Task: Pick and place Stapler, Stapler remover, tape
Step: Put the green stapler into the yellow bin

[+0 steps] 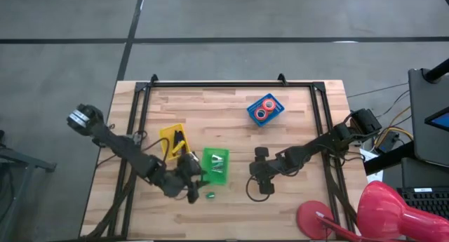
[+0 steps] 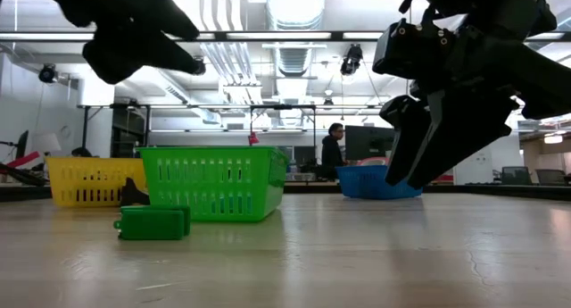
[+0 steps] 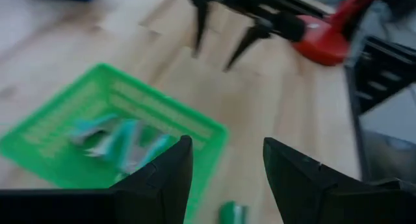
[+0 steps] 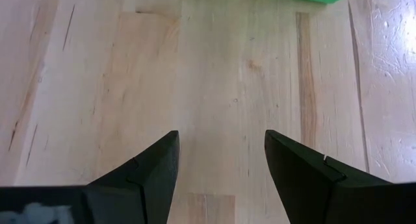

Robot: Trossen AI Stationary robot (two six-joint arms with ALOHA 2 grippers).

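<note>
A small green block (image 2: 153, 222) is seen lying flat on the wooden table (image 1: 295, 123), long axis level, just before the green basket (image 1: 215, 163). Above it the left gripper (image 3: 224, 162) is held released and empty; the right gripper (image 4: 220, 160), likewise parted, is hung over bare boards. Farther off, red tape rolls (image 1: 264, 109) are held in a blue basket (image 1: 275, 116); an office is seen behind.

three baskets (image 1: 215, 162), perhaps two tape rolls (image 1: 264, 112)

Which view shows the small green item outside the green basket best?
The low view: the small green item sits unobstructed on the table, in front of the green basket. The high view shows only a speck; the left wrist view crops it at the edge; the right wrist view misses it.
</note>
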